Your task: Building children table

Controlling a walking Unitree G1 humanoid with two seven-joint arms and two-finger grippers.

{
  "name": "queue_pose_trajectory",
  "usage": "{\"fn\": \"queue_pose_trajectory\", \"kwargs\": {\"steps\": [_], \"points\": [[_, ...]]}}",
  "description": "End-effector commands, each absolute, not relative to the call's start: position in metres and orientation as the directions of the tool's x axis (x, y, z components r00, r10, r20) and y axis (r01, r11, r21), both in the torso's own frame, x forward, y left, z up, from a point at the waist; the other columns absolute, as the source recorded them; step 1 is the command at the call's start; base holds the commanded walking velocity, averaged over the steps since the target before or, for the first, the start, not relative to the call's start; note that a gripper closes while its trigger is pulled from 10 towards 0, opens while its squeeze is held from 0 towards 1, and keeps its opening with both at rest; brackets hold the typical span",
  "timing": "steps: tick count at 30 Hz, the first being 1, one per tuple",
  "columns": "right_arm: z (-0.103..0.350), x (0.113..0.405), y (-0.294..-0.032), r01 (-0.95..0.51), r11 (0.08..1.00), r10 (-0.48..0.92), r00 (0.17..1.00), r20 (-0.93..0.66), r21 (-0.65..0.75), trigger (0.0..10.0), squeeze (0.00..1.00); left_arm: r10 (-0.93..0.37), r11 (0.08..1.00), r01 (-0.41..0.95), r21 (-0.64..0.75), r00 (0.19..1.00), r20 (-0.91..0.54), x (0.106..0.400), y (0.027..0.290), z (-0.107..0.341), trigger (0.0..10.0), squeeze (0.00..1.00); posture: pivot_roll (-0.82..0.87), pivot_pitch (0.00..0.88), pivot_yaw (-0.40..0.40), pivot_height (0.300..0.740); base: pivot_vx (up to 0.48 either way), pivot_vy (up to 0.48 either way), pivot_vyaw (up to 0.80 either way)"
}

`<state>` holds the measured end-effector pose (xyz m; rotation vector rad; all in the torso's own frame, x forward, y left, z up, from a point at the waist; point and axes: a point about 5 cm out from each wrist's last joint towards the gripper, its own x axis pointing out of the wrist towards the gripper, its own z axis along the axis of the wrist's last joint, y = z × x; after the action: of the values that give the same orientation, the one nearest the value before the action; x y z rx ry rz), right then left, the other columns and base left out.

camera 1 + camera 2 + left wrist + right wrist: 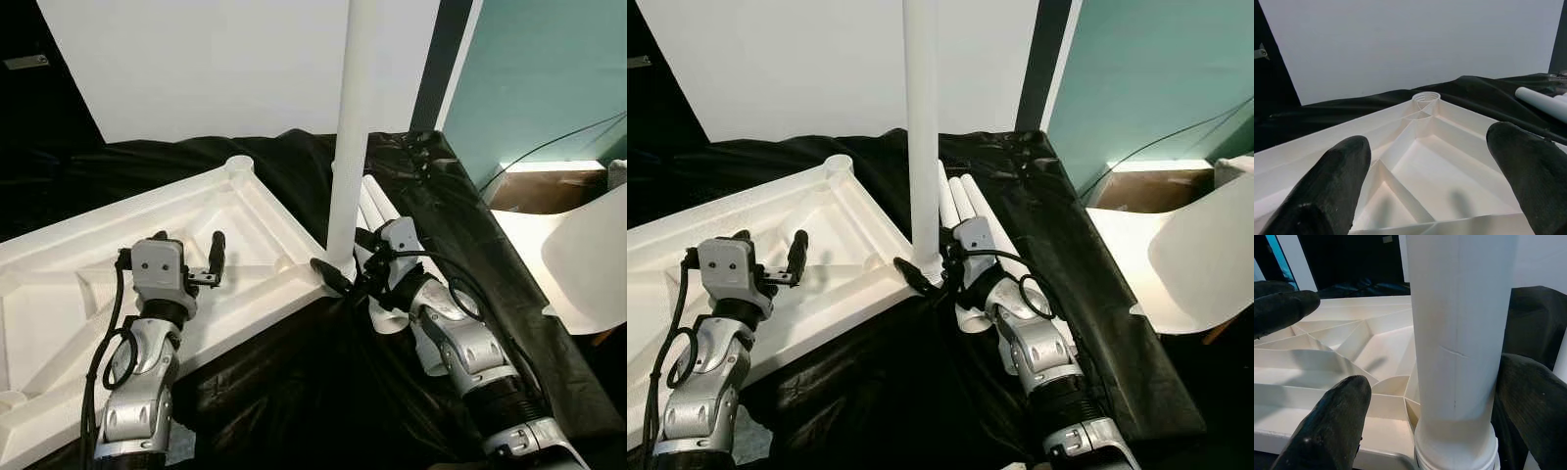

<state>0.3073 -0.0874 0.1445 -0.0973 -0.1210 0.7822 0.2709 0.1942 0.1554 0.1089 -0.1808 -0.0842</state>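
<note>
White table top [245,235] upside down on black cloth [294,392], right hand [345,276] open around upright leg [351,127] at near corner, left hand [201,257] open above the top, spare legs [955,201] behind

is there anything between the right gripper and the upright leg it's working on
Nothing visible. The right gripper sits at the base of the upright white leg, its jaws open around the leg where it meets the corner of the overturned tabletop. One finger looks pressed against the leg. The spare legs lie behind, out of the way.
</note>
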Motion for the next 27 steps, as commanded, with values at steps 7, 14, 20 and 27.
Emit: {"fn": "queue_pose_trajectory", "kwargs": {"steps": [7,14,20,27], "points": [[0.1419,0.3075,-0.0854,-0.701,0.699,0.713,0.698,0.067,-0.138,10.0,0.0,-0.079,0.992,0.062,0.112,0.984,0.158,0.2704,0.1922,0.1505,10.0,0.0,0.11,0.0,-0.032,0.74,0.0,0.0,0.0],[0.1424,0.309,-0.0859,-0.698,0.702,0.711,0.7,0.07,-0.144,10.0,0.0,-0.102,0.989,0.084,0.123,0.983,0.154,0.2724,0.1895,0.1507,10.0,0.0,0.1,0.0,-0.028,0.74,0.0,0.0,0.0],[0.1422,0.3088,-0.0854,-0.699,0.7,0.712,0.699,0.071,-0.146,10.0,0.0,-0.105,0.989,0.086,0.124,0.982,0.155,0.2732,0.1891,0.1512,10.0,0.0,0.1,0.0,-0.026,0.74,0.0,0.0,0.0],[0.1418,0.3088,-0.085,-0.698,0.701,0.711,0.699,0.073,-0.145,10.0,0.0,-0.106,0.988,0.087,0.125,0.983,0.153,0.2731,0.1884,0.1506,10.0,0.0,0.1,0.0,-0.028,0.74,0.0,0.0,0.0]]}}
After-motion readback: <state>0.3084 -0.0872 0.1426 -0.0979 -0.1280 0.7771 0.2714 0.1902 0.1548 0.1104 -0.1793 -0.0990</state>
